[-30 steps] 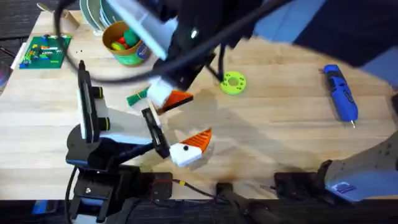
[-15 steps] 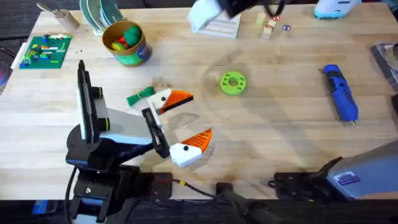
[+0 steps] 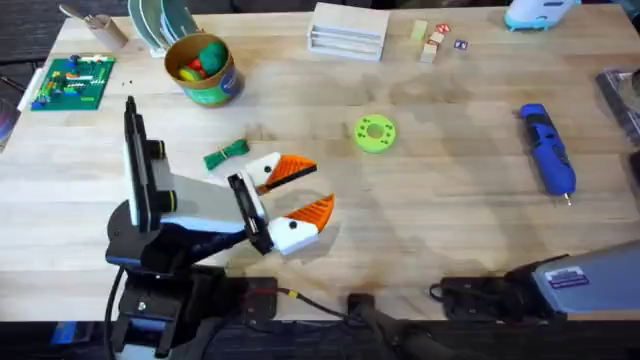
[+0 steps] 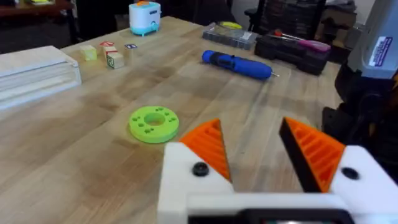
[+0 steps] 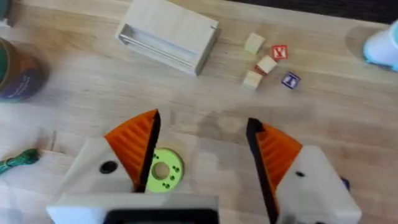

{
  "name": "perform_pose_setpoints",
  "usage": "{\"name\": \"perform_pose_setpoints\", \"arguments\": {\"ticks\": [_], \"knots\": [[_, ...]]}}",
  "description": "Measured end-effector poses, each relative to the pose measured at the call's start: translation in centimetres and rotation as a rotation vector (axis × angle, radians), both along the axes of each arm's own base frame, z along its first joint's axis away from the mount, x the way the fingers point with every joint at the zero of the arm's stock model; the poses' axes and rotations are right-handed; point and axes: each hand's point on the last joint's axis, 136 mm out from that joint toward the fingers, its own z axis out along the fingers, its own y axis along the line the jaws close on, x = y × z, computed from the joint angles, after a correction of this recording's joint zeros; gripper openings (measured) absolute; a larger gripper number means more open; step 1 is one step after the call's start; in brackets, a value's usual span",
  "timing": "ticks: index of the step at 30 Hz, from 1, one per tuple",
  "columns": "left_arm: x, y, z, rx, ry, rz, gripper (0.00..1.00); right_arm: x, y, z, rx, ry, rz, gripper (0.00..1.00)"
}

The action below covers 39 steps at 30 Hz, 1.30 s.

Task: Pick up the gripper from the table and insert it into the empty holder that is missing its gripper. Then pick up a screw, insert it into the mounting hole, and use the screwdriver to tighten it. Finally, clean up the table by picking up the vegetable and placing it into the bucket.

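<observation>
Pale wooden bench (image 3: pixel 450 230): I see my left gripper (image 3: pixel 296 200) low with fingers apart, both orange pads fitted; right gripper (image 5: pixel 202 158) likewise spread, empty, above the green disc (image 5: pixel 163 171).

Red X mark on a small wooden block (image 5: pixel 279 52); blue block (image 5: pixel 290 79) beside it has a symbol, unreadable. Arm label (image 4: pixel 380 51) text illegible.
</observation>
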Motion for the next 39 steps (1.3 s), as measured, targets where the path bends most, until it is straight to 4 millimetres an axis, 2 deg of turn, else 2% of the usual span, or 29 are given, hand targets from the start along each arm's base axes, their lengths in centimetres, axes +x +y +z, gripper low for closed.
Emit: {"name": "perform_pose_setpoints", "arguments": {"ticks": [2, 5, 7, 10, 14, 19, 22, 26, 29, 32, 39], "knots": [[0.0, 0.0, 0.0, 0.000, 0.001, 0.000, 0.491, -1.5, -2.6, 0.9, -0.003, 0.015, -0.051, 0.875], [0.0, 0.0, 0.0, 0.001, -0.002, 0.000, 0.147, -4.2, -6.4, 1.5, -0.009, 0.062, -0.136, 0.875], [0.0, 0.0, 0.0, 0.002, -0.003, -0.001, 0.021, -5.5, -8.5, 1.2, -0.009, 0.103, -0.187, 0.875], [0.0, 0.0, 0.0, 0.001, -0.003, 0.000, 0.005, -6.0, -10.6, 0.4, 0.007, 0.136, -0.244, 0.875], [0.0, 0.0, 0.0, 0.001, -0.003, -0.001, 0.005, -7.1, -12.3, -2.5, 0.014, 0.198, -0.291, 0.875], [0.0, 0.0, 0.0, 0.001, -0.003, -0.001, 0.005, -9.8, -14.8, -6.1, 0.033, 0.231, -0.369, 0.877], [0.0, 0.0, 0.0, 0.001, -0.003, -0.001, 0.005, -11.9, -17.5, -7.3, 0.045, 0.224, -0.464, 0.873], [0.0, 0.0, 0.0, 0.002, -0.004, -0.001, 0.005, -13.2, -21.1, -8.1, 0.042, 0.202, -0.569, 0.875], [0.0, 0.0, 0.0, 0.002, -0.004, -0.001, 0.005, -12.8, -23.3, -9.0, 0.010, 0.189, -0.581, 0.875], [0.0, 0.0, 0.0, 0.002, -0.004, -0.001, 0.005, -11.7, -24.7, -10.6, -0.054, 0.201, -0.518, 0.875], [0.0, 0.0, 0.0, 0.002, -0.004, -0.001, 0.005, -10.0, -25.5, -16.5, -0.191, 0.357, -0.255, 0.878]]}}
